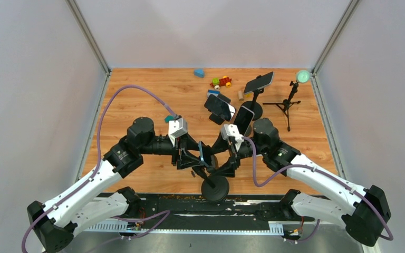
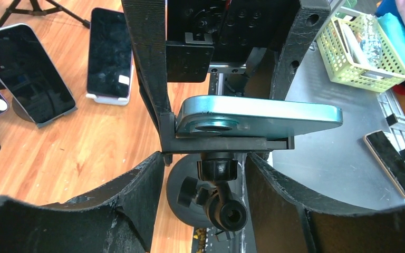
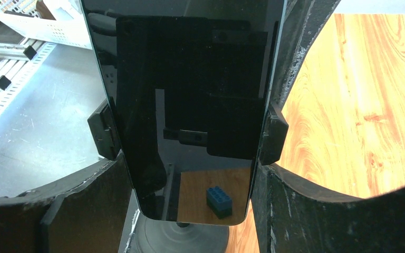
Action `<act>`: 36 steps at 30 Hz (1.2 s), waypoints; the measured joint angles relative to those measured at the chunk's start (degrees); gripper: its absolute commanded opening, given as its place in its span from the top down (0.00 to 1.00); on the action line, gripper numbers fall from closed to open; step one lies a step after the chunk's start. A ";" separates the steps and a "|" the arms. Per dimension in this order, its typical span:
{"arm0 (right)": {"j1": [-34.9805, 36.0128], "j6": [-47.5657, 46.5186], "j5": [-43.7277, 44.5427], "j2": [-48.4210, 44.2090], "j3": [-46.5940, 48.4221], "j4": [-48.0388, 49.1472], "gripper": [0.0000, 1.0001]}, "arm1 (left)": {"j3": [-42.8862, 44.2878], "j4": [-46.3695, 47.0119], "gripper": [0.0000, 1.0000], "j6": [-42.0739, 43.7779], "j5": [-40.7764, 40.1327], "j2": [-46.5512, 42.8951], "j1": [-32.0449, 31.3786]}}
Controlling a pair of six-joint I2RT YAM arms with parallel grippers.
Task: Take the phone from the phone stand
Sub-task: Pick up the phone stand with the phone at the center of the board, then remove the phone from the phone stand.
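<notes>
Your left pincer (image 2: 203, 163) gaped empty astride the stand's neck (image 2: 219, 171). Your right pincer (image 3: 190, 161) flanked the phone (image 3: 190, 79), grip unclear. Likely next: squeeze, lift out.

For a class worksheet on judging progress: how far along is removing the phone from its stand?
Done: the approach to the phone. In hand: right jaws grip its edges; left jaws, open, straddle the neck of the phone stand. Remaining: the phone sits in the clamp, not yet lifted out.

the wooden table (image 1: 137, 89) bears phone stands (image 1: 257, 108), a tripod (image 1: 286, 105), and toy blocks (image 1: 221, 81).
</notes>
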 measured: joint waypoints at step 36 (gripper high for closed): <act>0.33 4.70 3.98 0.72 -0.02 1.90 1.00 | 0.00 -0.35 1.00 -0.46 1.29 2.25 0.04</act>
